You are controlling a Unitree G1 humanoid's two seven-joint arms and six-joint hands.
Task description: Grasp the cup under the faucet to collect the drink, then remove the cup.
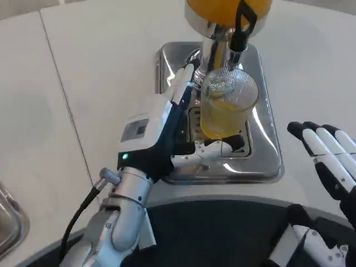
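Right, cup [225,108] sits under the faucet [218,47] of the drink dispenser [228,11], standing upright on the steel drip tray [261,150]. Clear ribbed glass/plastic, approx. a third to half full of yellow-orange liquid (juice by the look, can't confirm). Dispenser tank at top of frame is orange-yellow w/ a black lever [242,28] on its front, just above the cup rim.

Left hand [167,130] is by the cup: upper fingers [182,80] reach up along the cup's left side near the faucet post, touching or just beside it, while a lower finger/thumb [208,149] runs across in front of the cup's base. Fingers look spread, not wrapped on the cup, so it reads as not held, tho contact on the far side is hidden by the glass. White back of hand faces the camera, small green light at the wrist. Silver left forearm [119,217] comes in from bottom-left w/ a black cable alongside.

Right hand [328,156] is on the right, well apart from tray and cup, hovering over the worktop [100,67]. Fingers straight, spread a bit, holding nothing; black tips point up-left.

Tray is rectangular, shiny, w/ a slotted grille in the middle under the cup. Worktop is white w/ a thin seam running diagonally on the left. Metal object edge [8,222] at far bottom-left, too cropped to ID.
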